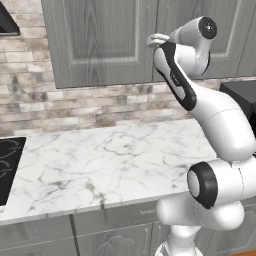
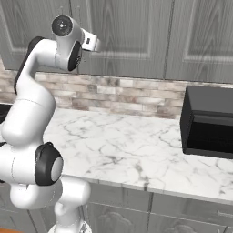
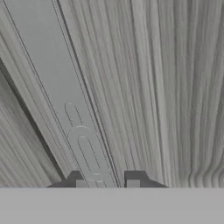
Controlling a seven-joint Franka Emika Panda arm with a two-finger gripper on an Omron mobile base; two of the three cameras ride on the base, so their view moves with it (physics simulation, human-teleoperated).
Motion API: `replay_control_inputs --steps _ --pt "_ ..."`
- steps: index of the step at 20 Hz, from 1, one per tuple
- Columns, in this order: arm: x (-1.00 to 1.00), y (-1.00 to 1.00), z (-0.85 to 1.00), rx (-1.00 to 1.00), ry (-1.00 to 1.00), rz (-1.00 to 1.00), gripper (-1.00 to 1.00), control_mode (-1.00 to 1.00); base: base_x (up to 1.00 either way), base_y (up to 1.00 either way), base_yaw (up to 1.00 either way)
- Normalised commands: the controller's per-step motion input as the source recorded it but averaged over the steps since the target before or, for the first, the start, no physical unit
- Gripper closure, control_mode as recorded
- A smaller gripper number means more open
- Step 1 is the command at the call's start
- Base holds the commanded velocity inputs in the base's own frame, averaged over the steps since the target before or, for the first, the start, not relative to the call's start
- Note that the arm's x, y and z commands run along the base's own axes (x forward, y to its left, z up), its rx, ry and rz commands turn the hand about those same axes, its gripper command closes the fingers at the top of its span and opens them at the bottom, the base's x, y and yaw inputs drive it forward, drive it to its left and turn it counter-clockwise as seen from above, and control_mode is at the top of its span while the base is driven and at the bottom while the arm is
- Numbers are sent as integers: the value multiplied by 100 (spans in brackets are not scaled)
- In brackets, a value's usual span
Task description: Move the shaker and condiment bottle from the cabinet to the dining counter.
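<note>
1. Up at the cabinet (image 1: pixel 100 40), both recessed-panel doors are closed, so its shelf and contents are hidden.
2. Close against one door, the gripper (image 3: pixel 106 180) has its two dark tips pressed in on either side of the handle (image 3: pixel 81 131), a long flat grey bar with rounded grooves, pinching its near end.
3. From the base views the fingertips are hidden behind the white hand, which meets the door near its lower edge.
4. Grey wood grain runs in streaks along the door, and a dark seam lies just beside the handle.
5. Below, the marble worktop (image 1: pixel 100 165) is white with grey veins and backed by a rough brick wall (image 1: pixel 75 105).
6. A black cooktop (image 1: pixel 7 165) is cut off at the left edge, and a black box-shaped appliance (image 2: pixel 209 123) stands at the right, with open marble between them.
</note>
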Motion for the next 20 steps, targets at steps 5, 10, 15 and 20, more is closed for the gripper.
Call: replay_control_inputs --steps 5,10,15,20 --pt "25 -27 -53 0 -24 11 100 -100 0 0 0" --pt "-20 -23 -1 0 -9 1 100 -100 0 0 0" --pt "-66 -39 16 -5 2 0 100 -100 0 0 0" --pt "-87 -50 30 -12 5 0 100 -100 0 0 0"
